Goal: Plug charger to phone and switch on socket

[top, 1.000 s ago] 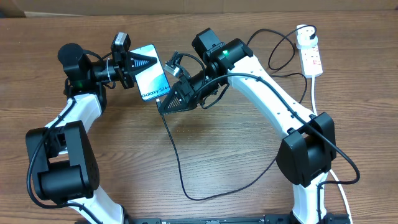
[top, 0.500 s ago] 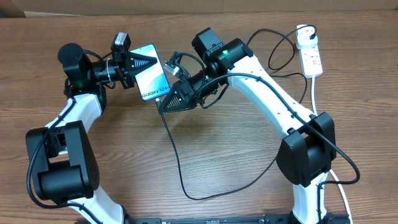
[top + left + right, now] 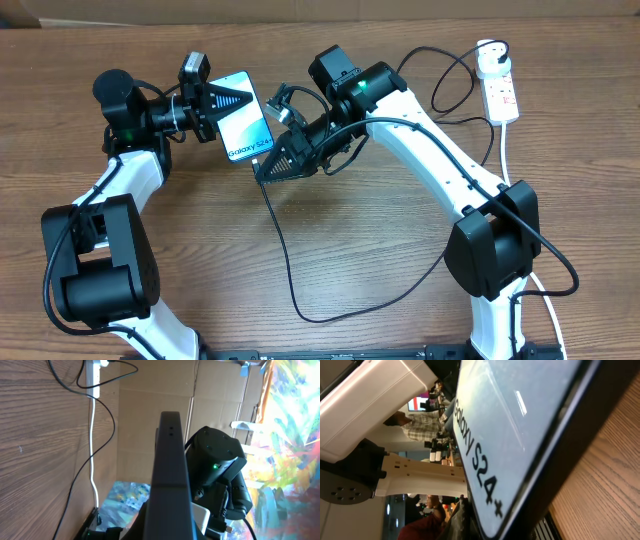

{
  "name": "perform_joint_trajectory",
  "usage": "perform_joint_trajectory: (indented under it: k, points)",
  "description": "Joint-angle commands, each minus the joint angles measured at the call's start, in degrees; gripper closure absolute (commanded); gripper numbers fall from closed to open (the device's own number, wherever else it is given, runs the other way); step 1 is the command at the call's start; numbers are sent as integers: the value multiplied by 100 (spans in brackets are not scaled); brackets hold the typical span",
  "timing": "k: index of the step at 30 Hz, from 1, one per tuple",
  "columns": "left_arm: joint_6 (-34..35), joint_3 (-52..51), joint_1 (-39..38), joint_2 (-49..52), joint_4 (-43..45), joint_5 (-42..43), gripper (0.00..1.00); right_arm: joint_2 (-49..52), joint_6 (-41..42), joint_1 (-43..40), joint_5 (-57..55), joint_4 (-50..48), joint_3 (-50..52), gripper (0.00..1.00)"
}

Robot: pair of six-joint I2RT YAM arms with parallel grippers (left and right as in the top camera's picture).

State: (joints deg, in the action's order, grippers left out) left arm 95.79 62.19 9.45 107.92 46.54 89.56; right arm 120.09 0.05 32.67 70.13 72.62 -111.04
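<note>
Phone (image 3: 247,127): one, slim, black-edged, pale blue screen reading "Galaxy S24+", far left of centre.
Left claw (image 3: 240,101): one, clamped on the phone.
Right claw (image 3: 265,170): one, gripped the charger (image 3: 285,270) just beside the phone's near end.
Charger: one thin black cable, looped over the tabletop (image 3: 380,250).
Socket (image 3: 500,92): one, white, far right.

Overhead, the tip of the charger (image 3: 284,258) shows beside the right gripper (image 3: 267,172) by the lower end of the phone (image 3: 250,125); whether they meet cannot be told. The left gripper (image 3: 238,100) covers the phone's upper-left part. Switches on the socket (image 3: 502,95), upper right, are too small to read.
</note>
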Motion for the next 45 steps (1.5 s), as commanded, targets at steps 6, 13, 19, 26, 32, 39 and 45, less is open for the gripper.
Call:
perform_joint_trajectory:
  k: [6,13,19,26,32,39,45]
  points:
    - [-153,140,-11,-42,48,103,96,-15,20,-4,87,-39,9,96]
    - [-175,140,-11,-42,46,103,96,-15,17,-7,199,-59,9,96]
    - [-175,140,-11,-42,48,103,96,-15,17,-7,197,-61,9,96]
    - [-175,140,-11,-42,48,103,96,-15,22,-72,199,-103,9,96]
    - [-175,140,-11,-42,48,103,96,-15,68,-96,197,-136,9,96]
    - [-177,140,-11,-42,52,103,96,-15,173,-96,199,-232,9,96]
    - [-175,140,-11,-42,92,101,96,-2,173,-90,195,-229,9,96]
